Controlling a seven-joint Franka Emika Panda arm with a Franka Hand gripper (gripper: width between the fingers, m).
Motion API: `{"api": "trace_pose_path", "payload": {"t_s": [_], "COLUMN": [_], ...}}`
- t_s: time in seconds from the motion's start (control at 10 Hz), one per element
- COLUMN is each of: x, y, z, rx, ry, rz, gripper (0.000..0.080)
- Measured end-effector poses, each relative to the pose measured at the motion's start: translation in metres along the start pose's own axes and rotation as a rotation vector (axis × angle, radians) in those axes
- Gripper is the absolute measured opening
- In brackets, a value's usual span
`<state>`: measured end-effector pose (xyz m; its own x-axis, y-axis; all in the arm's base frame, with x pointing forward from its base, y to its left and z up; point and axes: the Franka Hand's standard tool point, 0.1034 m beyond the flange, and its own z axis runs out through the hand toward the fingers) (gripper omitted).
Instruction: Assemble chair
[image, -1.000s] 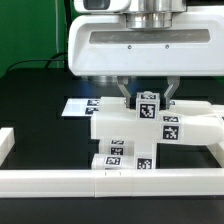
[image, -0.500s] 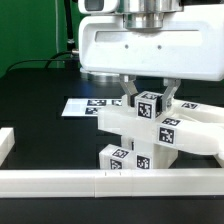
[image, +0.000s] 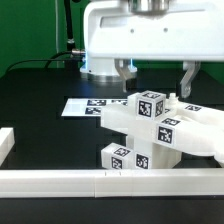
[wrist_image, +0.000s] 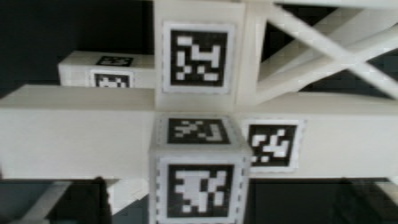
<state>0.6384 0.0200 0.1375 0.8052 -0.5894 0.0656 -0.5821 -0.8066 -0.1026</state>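
Standing on the black surface (image: 35, 95), the white chair (image: 150, 135) was seen directly below the end effector (image: 155, 80), its tagged top block between but clear of the two fingers (image: 124, 75). The fingers were spread wide apart and nothing was held. The arm was posed straight down from above. The chair rested against the white border rail (image: 60, 182), before the marker board (image: 85, 106).

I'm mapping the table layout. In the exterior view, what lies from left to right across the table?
Low white border rail's raised end → flat white marker board with printed tags → chunky white plastic chair assembly bearing square tags.
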Motion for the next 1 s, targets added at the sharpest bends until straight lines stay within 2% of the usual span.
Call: {"api": "trace_pose_path", "payload": {"t_s": [0.2, 0.7, 0.9, 1.0], "x": [-0.007, -0.010, -0.035, -0.062], "y": [0.000, 0.001, -0.010, -0.017], "z": [-0.026, -0.023, -0.028, -0.031], "rx": [0.026, 0.023, 0.036, 0.051], "ry": [-0.003, -0.006, -0.009, -0.005], "rz": [-0.006, -0.004, -0.012, -0.038], "gripper": [0.0643, 0.0649, 0.0649, 0.0649]}}
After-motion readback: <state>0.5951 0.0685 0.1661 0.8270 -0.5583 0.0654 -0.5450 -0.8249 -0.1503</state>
